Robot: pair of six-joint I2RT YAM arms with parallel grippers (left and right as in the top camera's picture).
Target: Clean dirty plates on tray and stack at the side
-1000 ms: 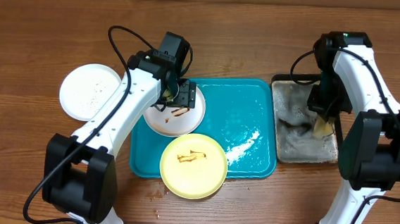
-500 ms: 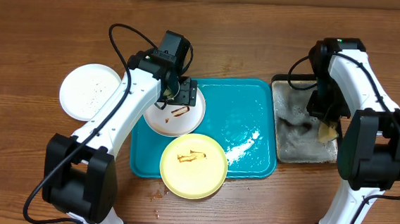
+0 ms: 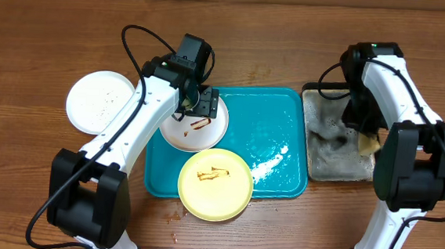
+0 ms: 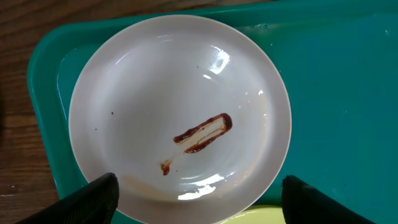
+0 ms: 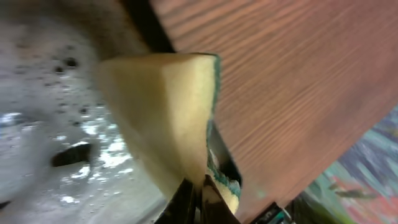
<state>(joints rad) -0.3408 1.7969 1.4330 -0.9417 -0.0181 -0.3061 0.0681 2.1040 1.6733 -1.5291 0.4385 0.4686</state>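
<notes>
A white plate (image 3: pixel 199 128) with a brown smear lies on the teal tray (image 3: pixel 274 116), at its left end. My left gripper (image 3: pixel 201 106) hovers over that plate, open, holding nothing. In the left wrist view the plate (image 4: pixel 180 93) fills the frame, and the dark fingertips (image 4: pixel 93 199) stand wide apart at its near rim. A smeared yellow-green plate (image 3: pixel 215 184) overhangs the tray's front edge. Another white plate (image 3: pixel 98 102) rests on the table, left of the tray. My right gripper (image 5: pixel 202 199) is shut on a yellow sponge (image 5: pixel 161 106) with a green backing.
A black tray (image 3: pixel 338 160) of grey foamy water stands right of the teal tray, and the sponge (image 3: pixel 368 142) hangs over its right side. Light glares off the teal tray. Crumbs dot the wooden table (image 3: pixel 56 34) near the front.
The right arm has shifted a little, carrying the sponge toward the black tray's right edge. The left arm and the plates have not moved.
</notes>
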